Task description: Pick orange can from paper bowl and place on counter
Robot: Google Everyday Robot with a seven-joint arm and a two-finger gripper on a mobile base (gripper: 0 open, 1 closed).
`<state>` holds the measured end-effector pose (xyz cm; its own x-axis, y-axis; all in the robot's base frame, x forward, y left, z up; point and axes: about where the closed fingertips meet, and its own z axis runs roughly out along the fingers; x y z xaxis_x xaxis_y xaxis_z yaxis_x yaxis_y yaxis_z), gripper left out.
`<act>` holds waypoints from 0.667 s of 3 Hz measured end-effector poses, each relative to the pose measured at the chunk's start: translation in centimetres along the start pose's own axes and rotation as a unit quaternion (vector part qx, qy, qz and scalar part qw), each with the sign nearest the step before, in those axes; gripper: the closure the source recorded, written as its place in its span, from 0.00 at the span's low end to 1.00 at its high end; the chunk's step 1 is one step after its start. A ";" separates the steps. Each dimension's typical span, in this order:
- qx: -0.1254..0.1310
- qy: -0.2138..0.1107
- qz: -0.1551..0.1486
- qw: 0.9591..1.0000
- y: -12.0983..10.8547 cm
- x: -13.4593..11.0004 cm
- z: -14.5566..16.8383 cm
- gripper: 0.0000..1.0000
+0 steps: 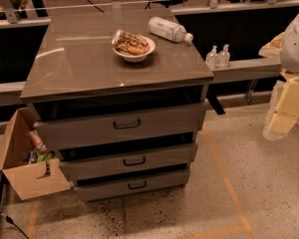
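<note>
The orange can [130, 43] lies on its side in the paper bowl [134, 55], with its silver end toward the left. The bowl stands on the counter [84, 59], right of centre and toward the back. My arm hangs at the right edge of the camera view, and my gripper [278, 125] is its pale lower end. It is well to the right of the cabinet, above counter height, and far from the can.
A clear plastic bottle [169, 30] lies on the counter behind and right of the bowl. Two small bottles [218, 57] stand on a ledge to the right. An open cardboard box [25, 158] sits on the floor at the left. The cabinet has three drawers [127, 125].
</note>
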<state>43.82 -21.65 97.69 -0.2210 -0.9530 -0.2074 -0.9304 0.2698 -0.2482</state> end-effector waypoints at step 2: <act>0.011 -0.037 -0.024 0.999 -2.4 -2.8 1.6 0.00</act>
<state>47.14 -19.41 97.34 -0.1526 -0.9522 -0.2646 -0.9327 0.2273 -0.2800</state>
